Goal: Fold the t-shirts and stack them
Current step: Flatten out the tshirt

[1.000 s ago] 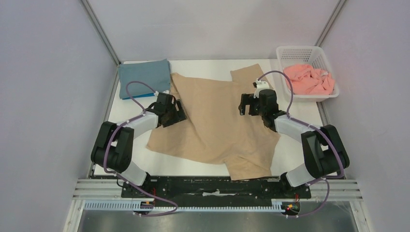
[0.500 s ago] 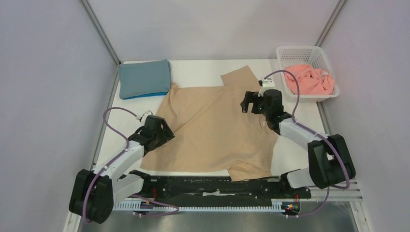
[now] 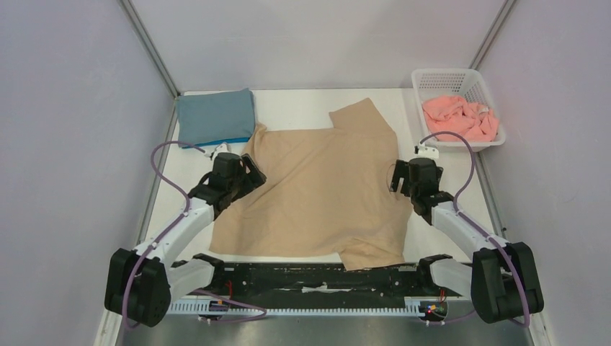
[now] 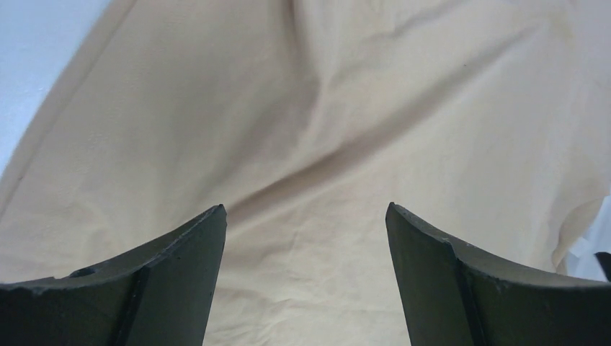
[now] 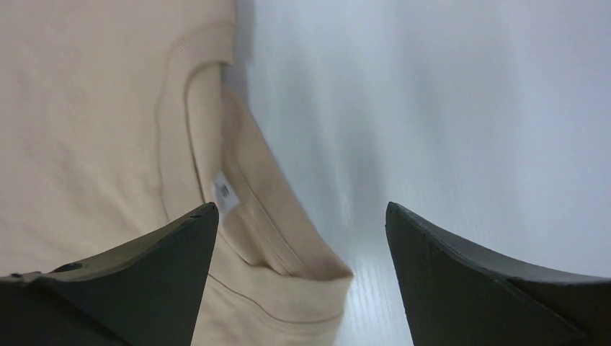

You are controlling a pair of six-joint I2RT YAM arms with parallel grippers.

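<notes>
The tan t-shirt lies spread flat over the middle of the table. It fills the left wrist view, and its collar with a small white label shows in the right wrist view. My left gripper is open and empty over the shirt's left edge. My right gripper is open and empty at the collar on the shirt's right edge. A folded slate-blue t-shirt lies on a bright blue one at the back left. The salmon-pink t-shirt lies crumpled in the basket.
The white slatted basket stands at the back right corner. Grey walls close in the table on the left, back and right. Bare white table lies right of the collar.
The tan shirt was pulled out flatter a second ago. Since then the left gripper rose above its left edge, and the right gripper moved right and nearer, down to the collar.
</notes>
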